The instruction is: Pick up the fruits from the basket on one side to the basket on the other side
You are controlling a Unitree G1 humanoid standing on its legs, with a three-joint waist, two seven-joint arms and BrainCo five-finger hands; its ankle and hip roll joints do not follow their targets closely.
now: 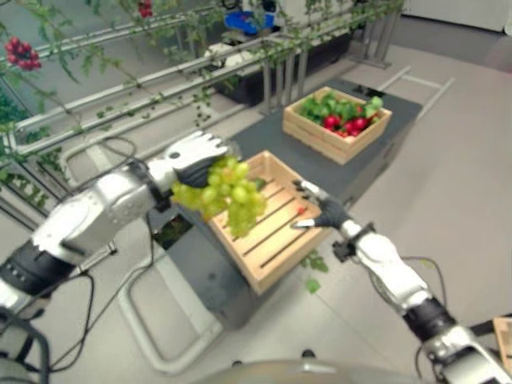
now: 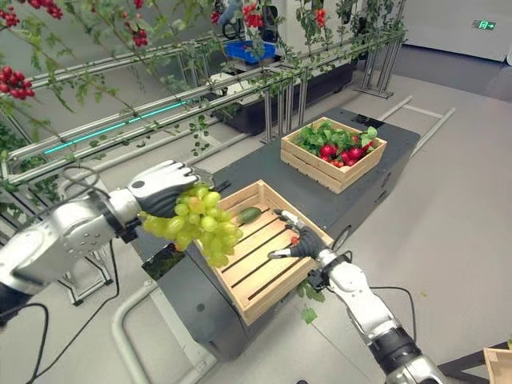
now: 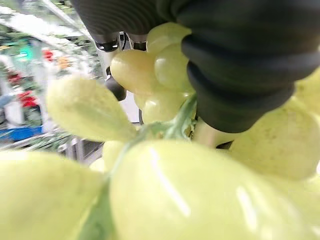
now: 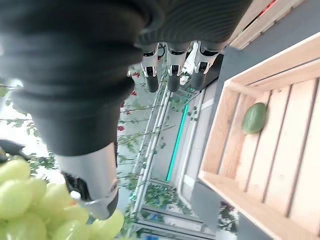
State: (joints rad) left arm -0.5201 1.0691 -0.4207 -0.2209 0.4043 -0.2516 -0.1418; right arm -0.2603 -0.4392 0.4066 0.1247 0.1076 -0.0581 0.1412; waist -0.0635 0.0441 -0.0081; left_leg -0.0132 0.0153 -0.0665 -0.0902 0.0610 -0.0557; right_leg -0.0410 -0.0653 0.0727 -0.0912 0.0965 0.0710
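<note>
Grapes (image 2: 200, 224), green bunch, clenched in our left hand (image 2: 164, 190); right hand (image 2: 300, 240) relaxed over near crate (image 2: 276, 292) with one green fruit (image 2: 249, 214); far crate (image 2: 332, 172) full.

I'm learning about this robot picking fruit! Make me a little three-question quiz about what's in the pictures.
1. True or false: the left hand holds a bunch of green grapes.
2. What lies inside the near wooden crate? A) a banana B) one small green fruit C) a pile of oranges
3. Fill in: the far crate holds green leaves and ____ fruits.

Key: 1. True: its fingers curl round the bunch, which hangs over the near crate's left edge. 2. B: the green fruit lies on the slats, while the right hand hovers over the crate's right rim, fingers relaxed. 3. Red.
</note>
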